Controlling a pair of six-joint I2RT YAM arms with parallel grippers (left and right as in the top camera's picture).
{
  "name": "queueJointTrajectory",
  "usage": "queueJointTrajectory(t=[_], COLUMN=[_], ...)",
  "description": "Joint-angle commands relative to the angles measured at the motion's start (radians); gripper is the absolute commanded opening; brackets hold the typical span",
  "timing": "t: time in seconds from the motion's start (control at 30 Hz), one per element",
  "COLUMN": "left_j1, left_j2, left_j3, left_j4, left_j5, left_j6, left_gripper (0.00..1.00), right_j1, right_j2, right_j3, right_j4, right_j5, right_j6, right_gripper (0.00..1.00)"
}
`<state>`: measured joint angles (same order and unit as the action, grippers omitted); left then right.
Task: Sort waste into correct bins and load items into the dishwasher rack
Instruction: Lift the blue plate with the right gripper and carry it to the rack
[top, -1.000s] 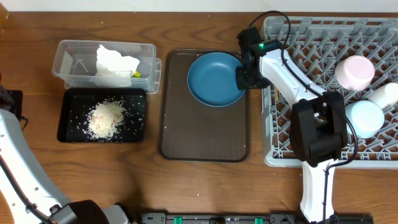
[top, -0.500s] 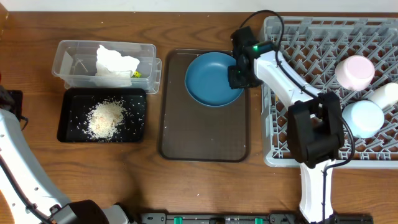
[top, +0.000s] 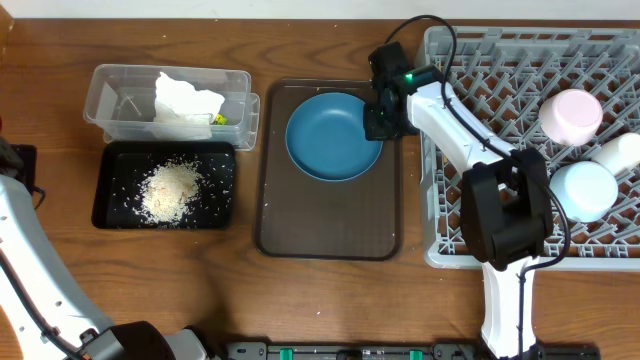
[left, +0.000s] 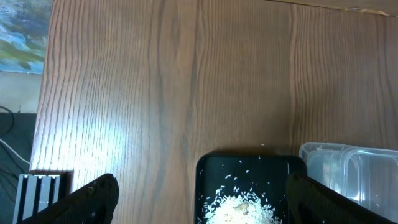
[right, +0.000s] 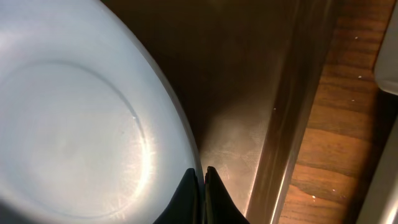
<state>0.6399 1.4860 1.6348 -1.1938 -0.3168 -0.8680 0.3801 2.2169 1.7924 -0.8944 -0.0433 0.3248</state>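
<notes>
Where the overhead camera looks down on the table, the dark blue plate (top: 330, 138) lies in the far part of the brown serving tray (top: 330, 222). The right gripper (top: 378, 120) sits at the plate's right edge, between the plate and the grey dishwasher rack (top: 480, 62). In the rack's right part stand a pale pink cup (top: 571, 115) and a light blue bowl (top: 585, 190). At the left, the clear tub (top: 110, 100) holds the crumpled white tissue (top: 186, 97) and a corner of the printed wrapper (top: 219, 119). Just in front of it, the black tray (top: 104, 190) carries a heap of rice scraps (top: 172, 190).

From the left wrist, the left gripper (left: 202, 186) hangs with its fingers (left: 93, 200) spread wide and holds nothing. Below it lie the black tray (left: 249, 163), the rice scraps (left: 241, 209) and one end of the clear tub (left: 348, 171).

From the right wrist, the right gripper (right: 200, 186) is pinched tight on the rim of the dark blue plate (right: 74, 124), one finger over the plate and one outside it, above the brown serving tray (right: 249, 74).
</notes>
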Motion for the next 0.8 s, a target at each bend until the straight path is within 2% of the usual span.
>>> queueJointTrajectory(t=[0.0, 0.33, 0.5, 0.77], left_j1=[0.004, 0.004, 0.004, 0.004], left_j2=[0.008, 0.008, 0.008, 0.008], left_j3=[0.005, 0.005, 0.005, 0.005], left_j4=[-0.003, -0.003, -0.003, -0.003], left_j5=[-0.009, -0.009, -0.009, -0.009], left_j6=[-0.009, -0.009, -0.009, -0.009], left_gripper=[0.89, 0.89, 0.89, 0.89], right_j1=[-0.014, -0.163, -0.242, -0.266], right_j2=[-0.088, -0.374, -0.473, -0.49], right_j3=[0.055, 0.077, 0.077, 0.065], right_j4=[-0.008, -0.068, -0.169, -0.277], right_j5=[0.009, 0.115, 0.325, 0.692], right_j6=[0.011, -0.046, -0.057, -0.056], right_gripper=[0.01, 0.01, 0.01, 0.01])
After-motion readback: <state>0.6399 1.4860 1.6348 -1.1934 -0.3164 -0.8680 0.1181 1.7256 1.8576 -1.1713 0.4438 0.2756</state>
